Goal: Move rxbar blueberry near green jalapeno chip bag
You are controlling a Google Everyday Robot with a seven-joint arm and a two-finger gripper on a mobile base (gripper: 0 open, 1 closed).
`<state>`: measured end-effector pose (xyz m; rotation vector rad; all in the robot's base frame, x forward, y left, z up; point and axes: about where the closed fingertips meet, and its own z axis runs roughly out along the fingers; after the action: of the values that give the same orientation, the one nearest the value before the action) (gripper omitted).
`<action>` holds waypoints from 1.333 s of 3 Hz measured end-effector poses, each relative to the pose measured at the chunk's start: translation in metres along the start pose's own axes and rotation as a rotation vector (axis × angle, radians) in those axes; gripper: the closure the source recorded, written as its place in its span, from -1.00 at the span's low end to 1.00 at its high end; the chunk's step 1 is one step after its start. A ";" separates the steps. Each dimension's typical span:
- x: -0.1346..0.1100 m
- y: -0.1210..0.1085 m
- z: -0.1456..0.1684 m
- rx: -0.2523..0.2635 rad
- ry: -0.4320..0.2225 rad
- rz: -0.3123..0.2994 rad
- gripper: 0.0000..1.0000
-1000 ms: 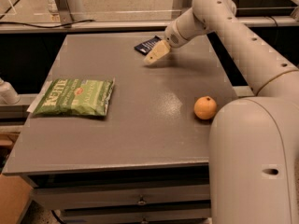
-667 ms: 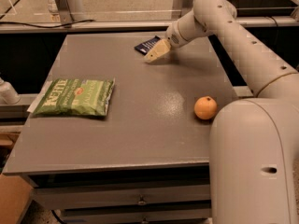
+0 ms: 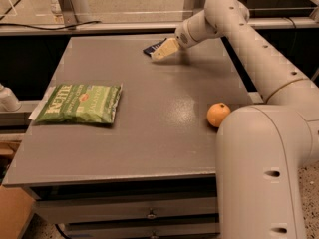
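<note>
The rxbar blueberry [image 3: 151, 48] is a small dark navy bar lying flat near the table's far edge, partly covered by my gripper. My gripper [image 3: 164, 50] reaches in from the right and rests at the bar's right end, right against or over it. The green jalapeno chip bag [image 3: 79, 103] lies flat at the table's left side, far from the bar and nearer the front. My arm stretches from the lower right up to the far edge.
An orange [image 3: 218, 114] sits at the right side of the grey table [image 3: 149, 143], close to my arm's base. A metal rail and posts run behind the far edge. Drawers sit below the table's front edge.
My gripper has shifted slightly left, closer onto the bar. The bag and the orange have not moved.
</note>
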<state>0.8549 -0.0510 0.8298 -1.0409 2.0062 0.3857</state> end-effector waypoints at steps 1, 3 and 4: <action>0.000 0.004 0.009 -0.020 0.019 0.024 -0.66; 0.005 0.008 0.012 -0.046 0.044 0.049 0.28; 0.001 0.008 0.009 -0.046 0.044 0.049 0.76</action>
<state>0.8532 -0.0413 0.8222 -1.0388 2.0739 0.4402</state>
